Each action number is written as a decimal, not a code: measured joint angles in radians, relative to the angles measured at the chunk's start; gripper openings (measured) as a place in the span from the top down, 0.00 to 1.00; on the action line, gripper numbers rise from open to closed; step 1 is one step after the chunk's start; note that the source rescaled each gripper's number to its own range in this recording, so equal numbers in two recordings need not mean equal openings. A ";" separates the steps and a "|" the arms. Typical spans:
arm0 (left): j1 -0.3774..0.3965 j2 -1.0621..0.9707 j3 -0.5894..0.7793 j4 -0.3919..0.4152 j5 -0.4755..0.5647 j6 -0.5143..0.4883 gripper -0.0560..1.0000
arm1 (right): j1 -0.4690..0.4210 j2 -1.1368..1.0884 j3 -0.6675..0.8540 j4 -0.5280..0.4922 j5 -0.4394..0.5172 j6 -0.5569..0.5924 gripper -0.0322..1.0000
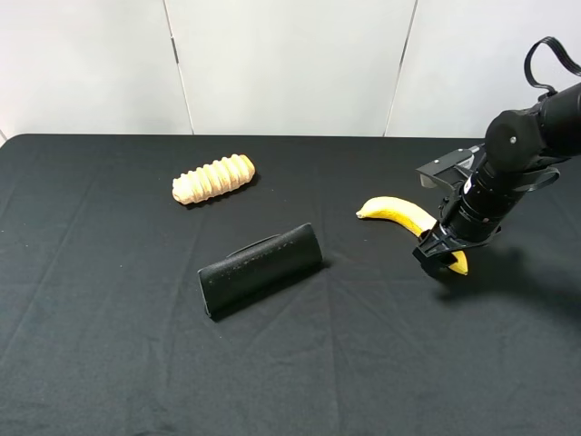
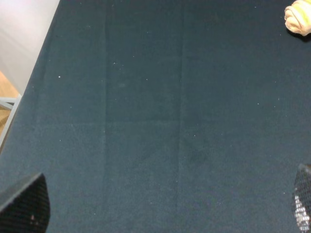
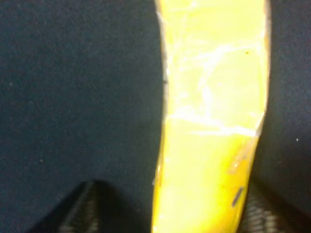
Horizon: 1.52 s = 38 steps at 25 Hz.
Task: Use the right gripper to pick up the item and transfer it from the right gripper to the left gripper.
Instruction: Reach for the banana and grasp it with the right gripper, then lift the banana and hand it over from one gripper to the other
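The yellow banana (image 1: 399, 214) lies on the black cloth right of centre. My right gripper (image 1: 442, 259) is down over the banana's right end. In the right wrist view the banana (image 3: 214, 107) runs between the two black fingertips (image 3: 90, 206). One fingertip stands apart from the banana and the other is against it, so the right gripper (image 3: 177, 211) is open around it. My left gripper (image 2: 165, 208) is open and empty above bare cloth, with only its two fingertips (image 2: 26, 204) showing at the frame's corners. The left arm is out of the exterior high view.
A black oblong pouch (image 1: 260, 269) lies at the table's middle. A ridged tan bread roll (image 1: 213, 179) lies behind it to the left and also shows in the left wrist view (image 2: 299, 18). The table's left edge (image 2: 29, 87) shows there.
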 joint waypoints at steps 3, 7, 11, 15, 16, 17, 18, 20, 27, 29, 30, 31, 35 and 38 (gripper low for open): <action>0.000 0.000 0.000 0.000 0.000 0.000 0.00 | 0.000 0.000 0.000 -0.002 -0.005 0.000 0.87; 0.000 0.000 0.000 0.000 0.000 0.000 0.00 | 0.000 0.000 0.000 -0.002 -0.017 0.001 0.97; 0.000 0.000 0.000 0.000 0.000 0.000 0.00 | 0.000 0.000 0.000 -0.003 -0.017 0.001 0.97; 0.000 0.000 0.000 0.000 0.000 0.000 0.00 | 0.000 -0.014 -0.015 -0.003 0.011 0.003 0.97; 0.000 0.000 0.000 0.000 0.000 0.000 0.00 | 0.000 -0.021 -0.025 -0.002 0.031 0.003 0.97; 0.000 0.000 0.000 0.000 0.000 0.000 0.00 | 0.000 -0.032 -0.040 0.000 0.059 0.003 0.97; 0.000 0.000 0.000 0.000 0.000 0.000 0.00 | 0.000 -0.041 -0.058 0.002 0.093 0.003 0.97; 0.000 0.000 0.000 0.000 0.000 0.000 0.00 | 0.000 -0.058 -0.092 0.013 0.162 0.003 0.97; 0.000 0.000 0.000 0.000 0.000 0.000 0.00 | 0.000 -0.133 -0.186 0.066 0.355 0.003 0.97; 0.000 0.000 0.000 0.000 0.000 0.000 0.00 | 0.000 -0.158 -0.198 0.075 0.385 0.003 0.97; 0.000 0.000 0.000 0.000 0.000 0.000 0.00 | 0.000 -0.175 -0.201 0.081 0.394 0.003 0.97; 0.000 0.000 0.000 0.000 0.000 0.000 0.00 | 0.000 -0.188 -0.201 0.086 0.399 0.003 0.97; 0.000 0.000 0.000 0.000 0.000 0.000 0.01 | 0.000 -0.241 -0.201 0.113 0.427 0.003 0.97; 0.000 0.000 0.000 0.000 0.000 0.000 0.01 | 0.000 -0.276 -0.201 0.125 0.453 0.003 0.97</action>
